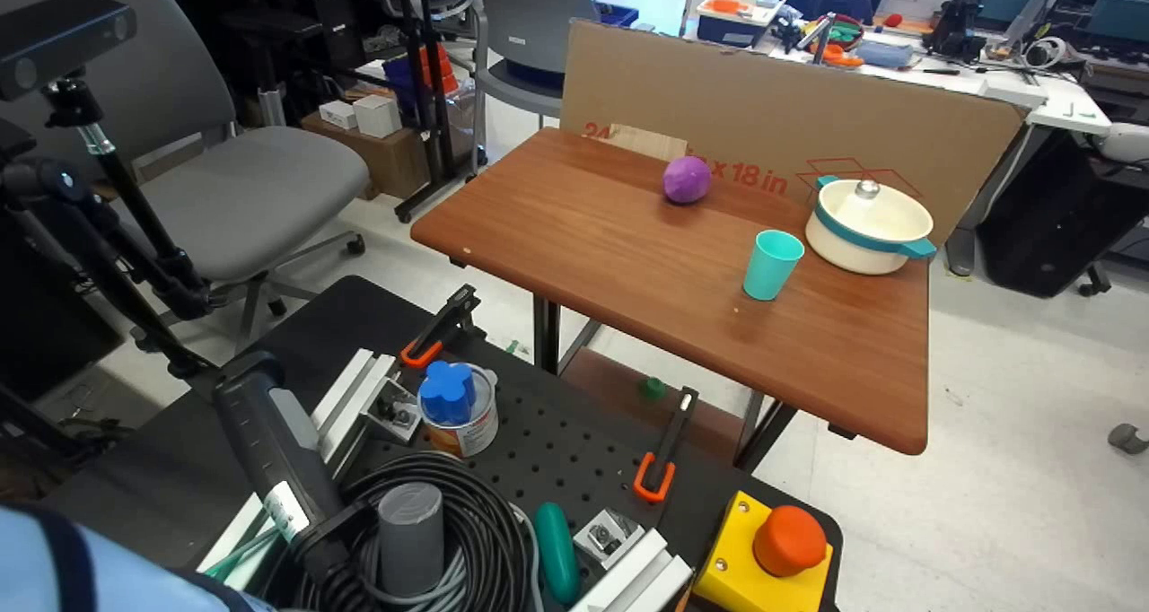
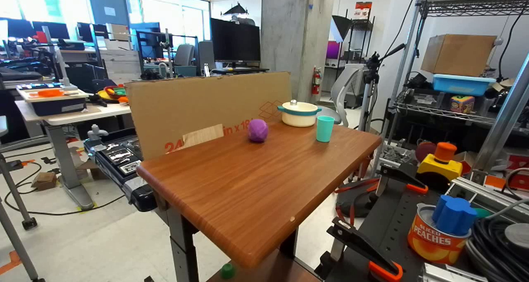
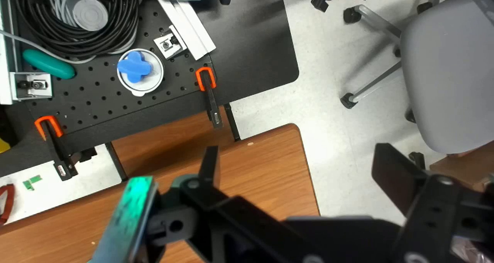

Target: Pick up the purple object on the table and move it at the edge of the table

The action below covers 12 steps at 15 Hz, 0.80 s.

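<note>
Wooden table (image 1: 574,226) — purple ball (image 1: 687,180) on it; cardboard (image 1: 763,100) reads "x 18 in", can (image 2: 430,241) "SLICED PEACHES" — gripper (image 3: 296,155) spread wide, empty.

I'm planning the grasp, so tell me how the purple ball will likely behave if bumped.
The ball would probably roll, being rounded and resting on a flat table. Its faintly faceted sides may make that roll uneven. Its dull surface suggests it isn't very slippery.

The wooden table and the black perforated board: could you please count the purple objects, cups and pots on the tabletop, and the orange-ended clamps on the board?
Purple object: 1
Teal cup: 1
Lidded pot: 1
Orange-ended clamps: 2
Total: 5
</note>
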Motion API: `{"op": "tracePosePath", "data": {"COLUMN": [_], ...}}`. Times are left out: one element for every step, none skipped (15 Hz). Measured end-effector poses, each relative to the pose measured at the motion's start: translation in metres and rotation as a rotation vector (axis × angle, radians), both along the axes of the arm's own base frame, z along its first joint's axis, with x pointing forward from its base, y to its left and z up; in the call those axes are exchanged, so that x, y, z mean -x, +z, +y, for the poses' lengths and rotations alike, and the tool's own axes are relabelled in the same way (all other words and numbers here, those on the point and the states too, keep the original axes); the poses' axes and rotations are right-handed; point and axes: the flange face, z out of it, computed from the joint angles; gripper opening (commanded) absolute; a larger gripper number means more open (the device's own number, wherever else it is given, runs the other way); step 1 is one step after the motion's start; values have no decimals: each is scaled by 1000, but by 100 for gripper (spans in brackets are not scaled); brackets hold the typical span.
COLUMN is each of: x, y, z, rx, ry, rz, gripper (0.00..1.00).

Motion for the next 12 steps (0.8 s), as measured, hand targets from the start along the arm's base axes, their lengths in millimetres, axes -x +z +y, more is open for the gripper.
{"op": "tracePosePath", "data": {"x": [0,0,0,0,0,-1,-3,-9,-18,-30,-44,-61], "y": [0,0,0,0,0,0,-1,-2,-4,-7,-10,-15], "z": [0,0,0,0,0,-1,-3,-8,-13,-21,-30,-40], "rx": [0,0,0,0,0,1,2,3,4,10,18,28], "ry": [0,0,0,0,0,-3,-12,-30,-53,-81,-108,-137], "rz": [0,0,0,0,0,0,-2,-9,-22,-37,-52,-66], "gripper": [100,100,100,100,100,100,100,100,100,100,100,100]}}
